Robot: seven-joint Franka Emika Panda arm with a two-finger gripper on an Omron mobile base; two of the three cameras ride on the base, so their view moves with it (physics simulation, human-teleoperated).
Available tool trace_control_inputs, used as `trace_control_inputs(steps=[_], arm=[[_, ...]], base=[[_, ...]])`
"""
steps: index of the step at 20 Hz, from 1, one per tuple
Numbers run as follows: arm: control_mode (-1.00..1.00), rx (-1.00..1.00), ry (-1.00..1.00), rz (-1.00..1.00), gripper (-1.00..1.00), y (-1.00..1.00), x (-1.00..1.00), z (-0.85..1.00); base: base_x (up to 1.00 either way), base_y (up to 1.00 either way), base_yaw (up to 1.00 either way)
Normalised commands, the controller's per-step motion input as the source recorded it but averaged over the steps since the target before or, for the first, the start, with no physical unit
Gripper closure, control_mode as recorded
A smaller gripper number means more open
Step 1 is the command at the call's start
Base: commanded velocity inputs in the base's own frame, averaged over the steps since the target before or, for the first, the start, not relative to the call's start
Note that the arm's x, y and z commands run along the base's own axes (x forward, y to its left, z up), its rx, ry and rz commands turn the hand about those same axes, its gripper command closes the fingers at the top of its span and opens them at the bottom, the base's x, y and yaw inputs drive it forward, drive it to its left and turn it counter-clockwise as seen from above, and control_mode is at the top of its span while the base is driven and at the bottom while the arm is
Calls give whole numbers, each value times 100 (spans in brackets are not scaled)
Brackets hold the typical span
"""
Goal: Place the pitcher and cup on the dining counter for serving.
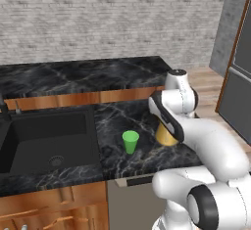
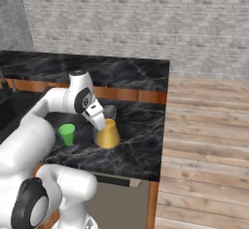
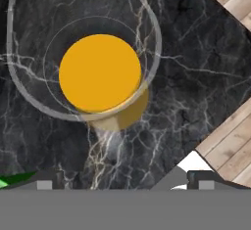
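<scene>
- Gripper point(image 3: 122, 182) is hovering above the pitcher point(image 2: 107, 134), jaws spread wide, holding nothing.
- Pitcher is sitting on the lower worktop point(image 2: 136, 145), near the cup point(image 1: 130, 141).
- Looking rigid, smooth, probably slippery; narrower upper neck is seeming the best hold.

Pitcher point(image 1: 165, 137) mostly hidden behind the white forearm in the left base view, just an amber patch of base showing. In the right base view, its point(image 2: 107, 133) upper part partly masked by the wrist; gripper jaws themselves screened by the hand there. Cup point(image 3: 9, 180) cut off at the hand view's lower left edge, reduced to a green sliver. Sink point(image 1: 44, 141) cropped by the left edge. Dining counter point(image 2: 97, 72) running off the left border, far end unseen.
</scene>
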Motion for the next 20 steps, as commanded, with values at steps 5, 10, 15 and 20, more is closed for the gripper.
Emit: trace_control_inputs(steps=[5, 10, 15, 20], arm=[[-100, -2, 5, 0, -100, 0, 18, -32], [-100, 0, 2, 0, -100, 0, 16, -20], [-100, 0, 1, 0, -100, -1, 15, -13], [-100, 0, 0, 0, -100, -7, 12, -12]], base=[[0, 0, 0], [0, 0, 0], [0, 0, 0], [0, 0, 0]])
